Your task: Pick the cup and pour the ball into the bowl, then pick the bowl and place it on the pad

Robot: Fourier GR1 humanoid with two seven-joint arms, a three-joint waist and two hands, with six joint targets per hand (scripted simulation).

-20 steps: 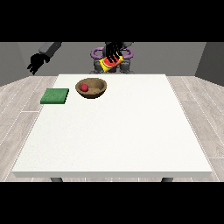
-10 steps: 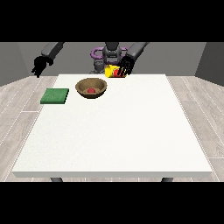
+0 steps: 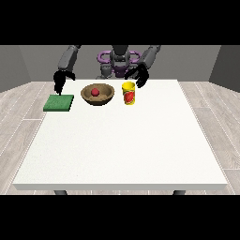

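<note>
Grey walls and a pale plank floor surround my white table [image 3: 122,150]. Near its far edge, three things stand in a row. At the view's left lies the green pad [image 3: 59,102], flat on the tabletop. Just beside it sits the brown bowl [image 3: 97,94], apart from the pad, with the red ball [image 3: 95,92] resting inside. Right of the bowl stands the yellow cup [image 3: 129,93], upright, close to the bowl but not touching it. My hand at the view's right [image 3: 139,78] hangs just above and behind the cup, fingers spread and pointing down, holding nothing. My hand at the view's left [image 3: 60,80] hovers over the pad's far edge, fingers relaxed and hanging down, also holding nothing.
</note>
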